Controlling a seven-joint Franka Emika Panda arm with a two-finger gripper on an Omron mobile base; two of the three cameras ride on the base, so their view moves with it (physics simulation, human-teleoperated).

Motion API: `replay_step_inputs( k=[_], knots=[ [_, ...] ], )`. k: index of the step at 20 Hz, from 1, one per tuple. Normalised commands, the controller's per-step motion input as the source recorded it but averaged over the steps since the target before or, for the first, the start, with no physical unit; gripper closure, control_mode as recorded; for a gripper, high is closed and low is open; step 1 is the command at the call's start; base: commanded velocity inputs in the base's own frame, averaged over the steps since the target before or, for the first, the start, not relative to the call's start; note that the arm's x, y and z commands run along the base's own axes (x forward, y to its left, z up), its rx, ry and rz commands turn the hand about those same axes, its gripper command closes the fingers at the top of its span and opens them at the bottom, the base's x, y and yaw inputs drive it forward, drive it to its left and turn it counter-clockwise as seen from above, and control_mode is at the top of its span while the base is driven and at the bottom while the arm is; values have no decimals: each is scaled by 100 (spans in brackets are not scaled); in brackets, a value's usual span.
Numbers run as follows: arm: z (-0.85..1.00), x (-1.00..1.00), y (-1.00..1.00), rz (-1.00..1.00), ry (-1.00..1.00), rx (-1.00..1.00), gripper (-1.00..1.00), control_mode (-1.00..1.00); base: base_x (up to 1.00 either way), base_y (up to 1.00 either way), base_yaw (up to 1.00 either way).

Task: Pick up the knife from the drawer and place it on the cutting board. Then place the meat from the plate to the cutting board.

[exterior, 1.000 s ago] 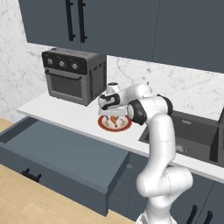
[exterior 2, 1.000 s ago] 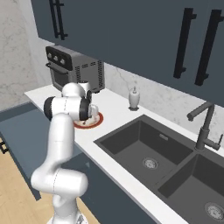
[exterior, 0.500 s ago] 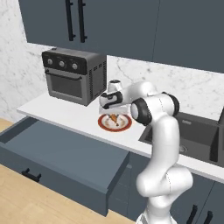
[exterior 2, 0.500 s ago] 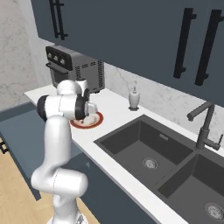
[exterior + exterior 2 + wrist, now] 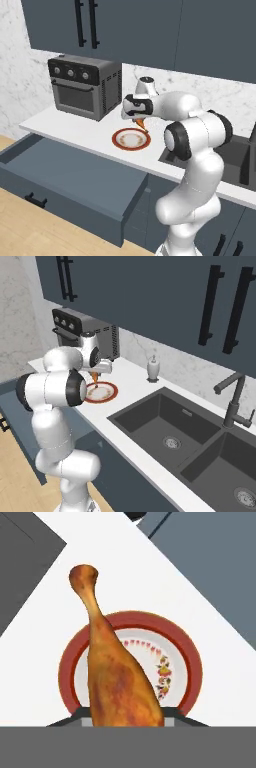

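Note:
My gripper (image 5: 138,119) is shut on the meat (image 5: 140,122), an orange-brown drumstick that hangs a little above the plate (image 5: 116,138). In the hand view the meat (image 5: 115,677) points its bone end away from me, over the white, red-rimmed plate (image 5: 193,662) on the white counter. From the right, the meat (image 5: 94,377) dangles under the gripper (image 5: 95,373) above the plate (image 5: 114,390). The drawer (image 5: 60,199) stands pulled open below the counter, left of the arm. The knife and the cutting board are out of view.
A grey toaster oven (image 5: 85,87) stands on the counter behind and left of the plate. A dark double sink (image 5: 165,426) with a faucet (image 5: 232,401) lies to the right, and a soap dispenser (image 5: 153,368) stands by the wall. Dark cabinets hang overhead.
The jaws closed on the meat down at the plate, then the hand rose and lifted the meat off the plate.

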Motion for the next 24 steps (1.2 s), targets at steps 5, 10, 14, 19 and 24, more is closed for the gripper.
replay_step_inputs(
  k=[5,10,14,19,24],
  knots=[
    [80,-60,-21,25,-19,0,100,-100,0,0,0],
    [42,-68,-10,21,-6,-1,100,-100,0,0,0],
    [32,-44,-6,12,0,0,100,-100,0,0,0],
    [25,-46,0,6,0,0,100,-100,0,0,0],
    [0,0,0,0,0,0,100,100,-82,0,-2]
  ],
)
